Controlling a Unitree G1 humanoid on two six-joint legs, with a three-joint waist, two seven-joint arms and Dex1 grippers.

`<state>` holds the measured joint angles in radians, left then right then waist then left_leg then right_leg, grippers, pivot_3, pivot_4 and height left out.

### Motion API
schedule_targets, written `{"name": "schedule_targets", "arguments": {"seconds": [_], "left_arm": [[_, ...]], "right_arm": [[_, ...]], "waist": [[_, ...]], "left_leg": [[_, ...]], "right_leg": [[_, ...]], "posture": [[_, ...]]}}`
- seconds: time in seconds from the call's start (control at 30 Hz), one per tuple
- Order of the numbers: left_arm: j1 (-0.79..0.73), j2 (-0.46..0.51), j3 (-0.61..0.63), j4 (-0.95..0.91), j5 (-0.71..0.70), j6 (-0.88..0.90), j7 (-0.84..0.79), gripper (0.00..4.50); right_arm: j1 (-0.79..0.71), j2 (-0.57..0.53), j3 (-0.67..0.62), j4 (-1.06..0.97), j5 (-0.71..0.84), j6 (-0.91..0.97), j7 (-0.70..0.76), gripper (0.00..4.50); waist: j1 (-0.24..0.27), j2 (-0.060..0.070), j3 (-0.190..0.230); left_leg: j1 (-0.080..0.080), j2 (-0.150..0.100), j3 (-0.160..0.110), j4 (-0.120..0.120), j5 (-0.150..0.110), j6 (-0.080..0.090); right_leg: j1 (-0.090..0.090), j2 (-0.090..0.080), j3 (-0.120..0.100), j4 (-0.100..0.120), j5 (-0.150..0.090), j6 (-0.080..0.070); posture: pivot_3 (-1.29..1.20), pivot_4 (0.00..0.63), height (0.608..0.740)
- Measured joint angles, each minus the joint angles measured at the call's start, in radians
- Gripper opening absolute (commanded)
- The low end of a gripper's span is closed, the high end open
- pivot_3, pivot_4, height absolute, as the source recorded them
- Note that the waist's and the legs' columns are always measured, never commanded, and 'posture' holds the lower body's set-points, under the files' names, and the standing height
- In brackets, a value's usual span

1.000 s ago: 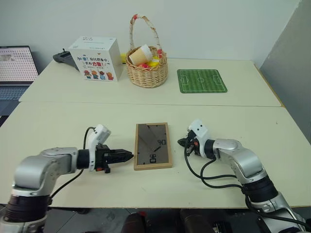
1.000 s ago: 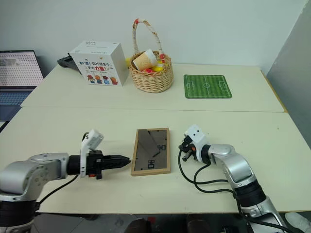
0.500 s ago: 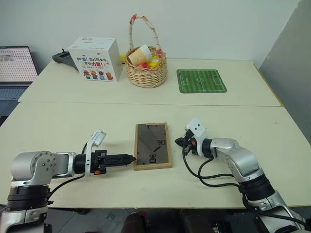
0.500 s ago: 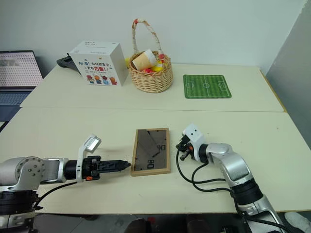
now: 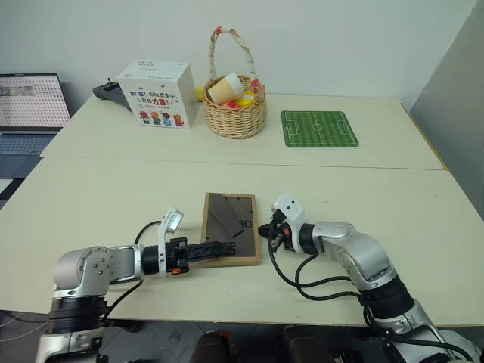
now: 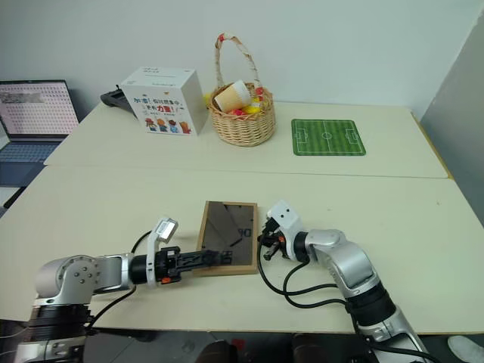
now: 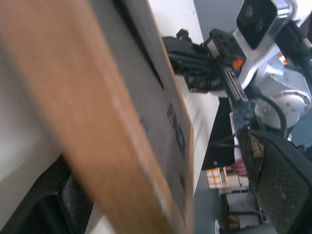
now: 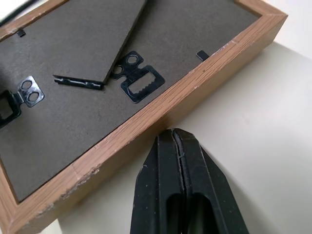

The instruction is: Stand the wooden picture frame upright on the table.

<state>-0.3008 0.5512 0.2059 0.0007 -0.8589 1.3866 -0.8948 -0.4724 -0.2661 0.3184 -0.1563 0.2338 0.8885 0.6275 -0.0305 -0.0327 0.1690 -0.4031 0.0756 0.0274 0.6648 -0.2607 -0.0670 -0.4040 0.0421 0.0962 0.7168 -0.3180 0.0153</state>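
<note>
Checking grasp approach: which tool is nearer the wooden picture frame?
Left. The left tool overlaps the wooden picture frame at its near left corner; the right tool, shut, sits just off its right edge.

The white box (image 5: 159, 94) carries Chinese characters, too small to read

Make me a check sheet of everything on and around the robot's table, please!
Surface: pale table, two tops pushed together, seam across the middle.
Job's thing: frame lies flat, dark back up, not yet standing.
Clutter: basket with a paper cup, white box, green mat, all at the far side.
Grippers: left gripper open, one finger over the frame's near left corner; right gripper shut, tips at the frame's right edge; touching cannot be told.
Cables: black loops at the right wrist resting on the table; one black cable by the left wrist.
Surroundings: laptop at far left, white wall behind.
</note>
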Motion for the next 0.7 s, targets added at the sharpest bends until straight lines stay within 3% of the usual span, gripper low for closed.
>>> {"name": "schedule_targets", "arguments": {"seconds": [0.07,0.13,0.4,0.57,0.7], "left_arm": [[-0.005,-0.009,-0.001,-0.003,-0.001,-0.001,0.014,4.46],[-0.007,-0.014,-0.001,-0.005,-0.003,-0.003,0.022,4.18],[-0.004,-0.036,0.018,0.001,-0.008,-0.012,0.087,2.49],[-0.005,-0.029,0.065,-0.004,-0.044,0.02,0.111,1.55],[-0.032,-0.031,0.09,-0.028,-0.08,0.041,0.14,1.18]], "right_arm": [[-0.002,-0.003,0.0,0.0,0.0,0.001,0.0,0.0],[-0.004,-0.011,-0.001,0.0,0.0,0.0,0.001,0.0],[-0.003,-0.067,-0.024,0.002,-0.009,-0.018,0.001,0.0],[0.0,-0.151,-0.112,0.004,-0.006,-0.031,0.007,0.0],[-0.06,-0.122,-0.219,0.0,0.092,-0.022,0.036,0.0]], "waist": [[0.002,0.0,0.0],[0.002,0.0,0.0],[-0.002,-0.001,0.0],[-0.003,-0.001,0.001],[-0.015,-0.001,0.002]], "left_leg": [[0.0,-0.001,0.0,0.0,0.0,0.0],[0.0,-0.001,0.0,0.0,0.0,0.0],[-0.001,0.0,-0.001,0.0,0.0,0.0],[-0.001,0.0,-0.001,-0.002,0.0,0.0],[-0.001,0.002,-0.001,-0.002,0.0,0.0]], "right_leg": [[0.0,-0.001,0.0,0.0,0.0,0.0],[0.0,-0.001,0.0,0.0,0.0,0.0],[-0.001,0.0,0.0,0.0,0.0,0.0],[-0.001,0.0,0.0,-0.002,0.0,0.0],[-0.002,0.003,0.0,-0.001,0.0,0.0]], "posture": [[0.0,0.15,0.74],[0.0,0.15,0.74],[0.0,0.15,0.74],[0.0,0.15,0.74],[0.0,0.15,0.74]]}}
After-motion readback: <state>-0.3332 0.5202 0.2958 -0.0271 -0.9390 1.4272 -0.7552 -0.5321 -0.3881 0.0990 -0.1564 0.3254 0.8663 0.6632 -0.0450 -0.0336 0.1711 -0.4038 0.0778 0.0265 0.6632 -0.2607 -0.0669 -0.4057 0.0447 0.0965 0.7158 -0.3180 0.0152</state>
